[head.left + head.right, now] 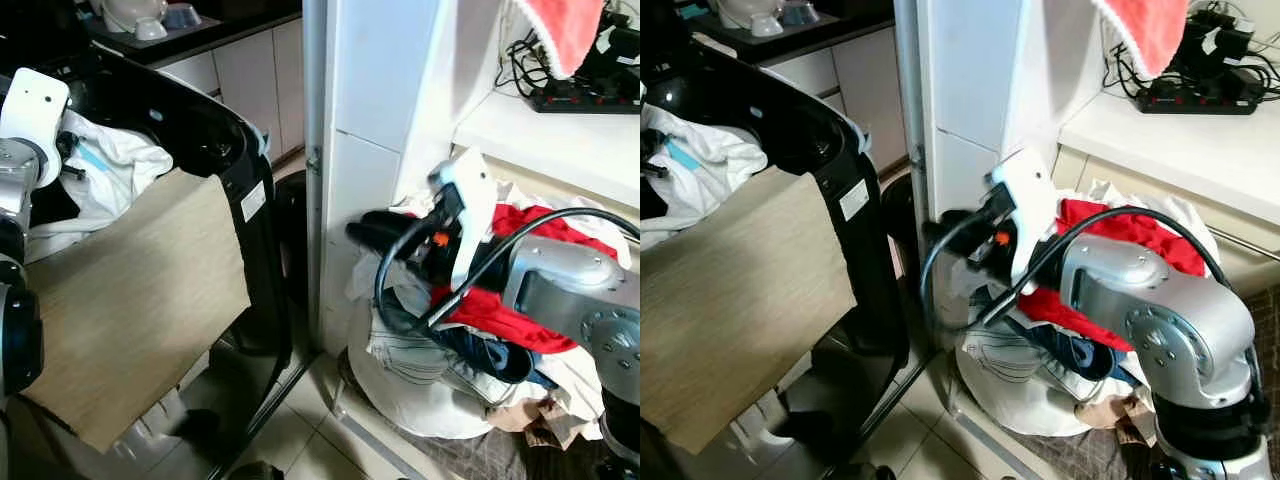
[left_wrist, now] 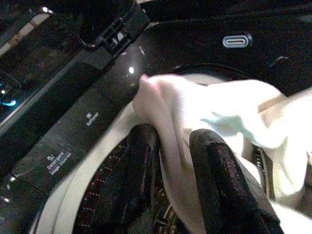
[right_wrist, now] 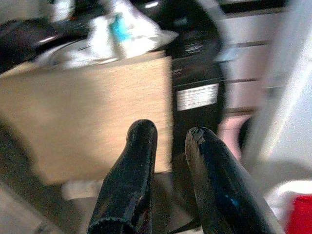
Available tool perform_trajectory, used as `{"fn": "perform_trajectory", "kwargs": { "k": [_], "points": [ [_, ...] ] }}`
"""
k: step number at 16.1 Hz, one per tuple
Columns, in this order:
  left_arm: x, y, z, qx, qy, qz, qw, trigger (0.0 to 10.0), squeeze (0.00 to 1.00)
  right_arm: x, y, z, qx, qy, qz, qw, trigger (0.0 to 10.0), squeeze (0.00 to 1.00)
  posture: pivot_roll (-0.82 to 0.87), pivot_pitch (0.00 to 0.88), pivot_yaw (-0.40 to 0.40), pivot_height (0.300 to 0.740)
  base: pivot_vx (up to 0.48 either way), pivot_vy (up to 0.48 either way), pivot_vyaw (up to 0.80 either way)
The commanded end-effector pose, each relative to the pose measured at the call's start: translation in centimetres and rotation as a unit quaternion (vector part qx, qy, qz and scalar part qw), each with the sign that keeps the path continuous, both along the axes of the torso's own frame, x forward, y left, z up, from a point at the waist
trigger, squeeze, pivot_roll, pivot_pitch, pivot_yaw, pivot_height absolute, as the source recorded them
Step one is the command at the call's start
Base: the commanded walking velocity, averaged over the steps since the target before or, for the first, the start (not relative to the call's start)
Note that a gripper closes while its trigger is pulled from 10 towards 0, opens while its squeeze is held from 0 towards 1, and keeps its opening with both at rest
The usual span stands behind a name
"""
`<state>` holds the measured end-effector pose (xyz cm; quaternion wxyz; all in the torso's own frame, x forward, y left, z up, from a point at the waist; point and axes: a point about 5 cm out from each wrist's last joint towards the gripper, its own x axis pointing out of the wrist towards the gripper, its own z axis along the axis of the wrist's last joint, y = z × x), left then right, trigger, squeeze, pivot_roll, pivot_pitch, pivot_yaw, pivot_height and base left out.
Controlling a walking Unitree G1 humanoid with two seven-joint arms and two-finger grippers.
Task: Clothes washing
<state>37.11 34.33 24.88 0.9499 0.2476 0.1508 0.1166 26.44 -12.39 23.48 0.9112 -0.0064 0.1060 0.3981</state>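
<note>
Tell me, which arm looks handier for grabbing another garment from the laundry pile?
Probably the right: its gripper hangs empty right above the laundry pile, while the left gripper is over a white garment at the washer.

The glossy black washing machine (image 1: pixel 225 150) holds white crumpled cloth (image 1: pixel 110 165); a beige board (image 1: pixel 130 300) leans there; red garment (image 1: pixel 1120 235) tops the pile.
</note>
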Motion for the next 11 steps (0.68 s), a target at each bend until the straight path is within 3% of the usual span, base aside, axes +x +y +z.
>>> {"fn": "perform_trajectory", "kwargs": {
  "k": [1,3,4,5,6,7,8,9,10,11],
  "points": [
    [0.1,0.3,1.9,0.026,-0.033,0.008,0.999,10.0,1.00,1.6,-1.5,0.1,-0.005,-0.009,-0.081,0.997,10.0,0.00,-0.16,0.000,0.050,0.740,0.000,0.000,0.00],
    [-0.1,0.8,3.9,0.115,-0.092,0.040,0.988,10.0,1.00,3.0,-3.4,-0.2,-0.016,-0.012,-0.172,0.985,10.0,0.00,-0.16,0.000,0.050,0.740,0.000,0.000,0.00],
    [-0.3,1.0,5.1,0.173,-0.118,0.049,0.977,10.0,0.20,3.4,-4.3,-0.1,-0.013,-0.014,-0.199,0.980,10.0,0.00,-0.16,0.000,0.050,0.740,0.000,0.000,0.00],
    [-0.3,0.8,5.6,0.171,-0.132,0.044,0.975,10.0,0.00,3.5,-4.5,0.0,-0.013,-0.015,-0.205,0.979,10.0,0.00,-0.16,0.000,0.050,0.740,0.000,0.000,0.00],
    [0.8,-1.2,4.6,0.058,-0.119,-0.044,0.990,10.0,0.00,3.4,-4.7,-0.1,-0.021,-0.013,-0.199,0.980,10.0,0.00,-0.16,0.000,0.047,0.740,0.000,0.000,0.00],
    [1.4,-3.1,3.7,-0.009,-0.098,-0.118,0.988,10.0,0.00,3.3,-4.8,-0.3,-0.028,-0.008,-0.198,0.980,10.0,0.00,-0.16,0.000,0.047,0.740,0.000,0.000,0.00],
    [1.9,-5.6,2.8,-0.036,-0.084,-0.212,0.973,10.0,0.00,3.4,-5.2,-0.8,-0.047,0.012,-0.216,0.975,10.0,0.00,-0.16,0.000,0.047,0.740,0.000,0.000,0.00],
    [2.1,-8.8,2.1,-0.044,-0.089,-0.320,0.942,10.0,0.00,3.4,-5.9,-1.7,-0.072,0.043,-0.244,0.966,10.0,0.00,-0.16,0.000,0.047,0.740,0.000,0.000,0.00],
    [1.9,-10.4,1.9,-0.057,-0.101,-0.368,0.923,10.0,0.00,3.5,-6.2,-2.0,-0.084,0.052,-0.256,0.962,10.0,0.23,-0.16,0.000,0.054,0.740,0.000,0.000,0.00],
    [1.3,-13.0,0.4,-0.101,-0.094,-0.434,0.890,10.0,0.00,3.4,-7.0,-2.6,-0.121,0.058,-0.277,0.951,10.0,1.00,-0.16,0.000,0.057,0.740,0.000,0.000,0.00]
  ]
}}
